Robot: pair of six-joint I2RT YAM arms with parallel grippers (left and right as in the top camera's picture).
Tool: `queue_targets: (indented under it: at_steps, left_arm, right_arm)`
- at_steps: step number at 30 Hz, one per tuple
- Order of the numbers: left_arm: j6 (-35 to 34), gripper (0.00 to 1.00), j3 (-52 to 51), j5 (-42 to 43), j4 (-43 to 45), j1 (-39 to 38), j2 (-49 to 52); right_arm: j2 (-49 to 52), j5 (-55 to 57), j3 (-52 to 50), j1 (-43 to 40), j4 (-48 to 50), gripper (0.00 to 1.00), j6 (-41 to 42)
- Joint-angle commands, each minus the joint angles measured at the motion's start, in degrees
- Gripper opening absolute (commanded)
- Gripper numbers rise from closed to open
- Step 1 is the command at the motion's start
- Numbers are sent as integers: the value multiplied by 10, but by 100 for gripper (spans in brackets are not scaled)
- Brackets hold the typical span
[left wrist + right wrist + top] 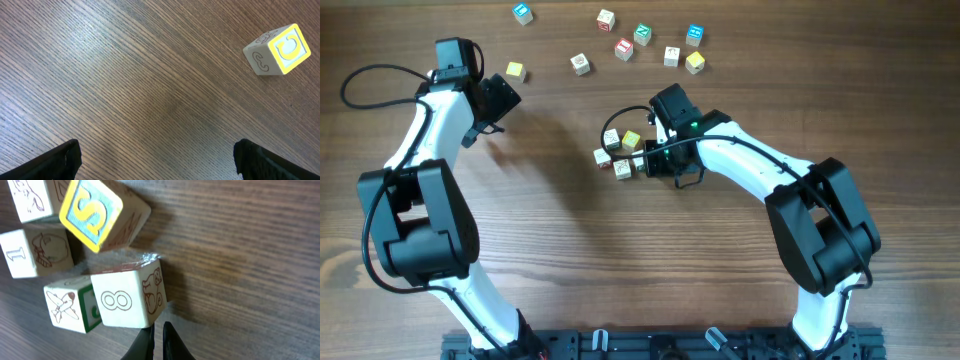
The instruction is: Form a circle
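Circle [623, 166]: cubes are clustered tightly on the surface [620, 270].
Left pincer [156, 155]: spread, nothing gripped.
Right pincer [160, 337]: pressed together just beside the circle.

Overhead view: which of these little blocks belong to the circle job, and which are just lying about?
Job: the circle of five cubes; right gripper, shut, beside it.
Lying about: loose cubes along the far side; yellow cube near the left gripper.

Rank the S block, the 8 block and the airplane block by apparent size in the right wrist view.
1. S block and 8 block, too alike to rank; the S one is tilted.
2. airplane block, smallest.
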Motion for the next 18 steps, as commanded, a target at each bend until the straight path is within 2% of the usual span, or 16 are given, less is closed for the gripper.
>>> queue_targets:
  at_steps: [1, 16, 17, 18]
  left_arm:
    - [4, 100, 6, 1, 0, 1, -9]
    - [4, 100, 6, 1, 0, 1, -9]
    - [4, 100, 6, 1, 0, 1, -9]
    - [4, 100, 6, 1, 0, 1, -9]
  right_arm:
    - [-14, 17, -1, 1, 13, 9, 6]
    - [-14, 45, -1, 1, 30, 9, 5]
    - [-14, 59, -1, 1, 30, 9, -13]
    - [-14, 61, -1, 1, 30, 15, -36]
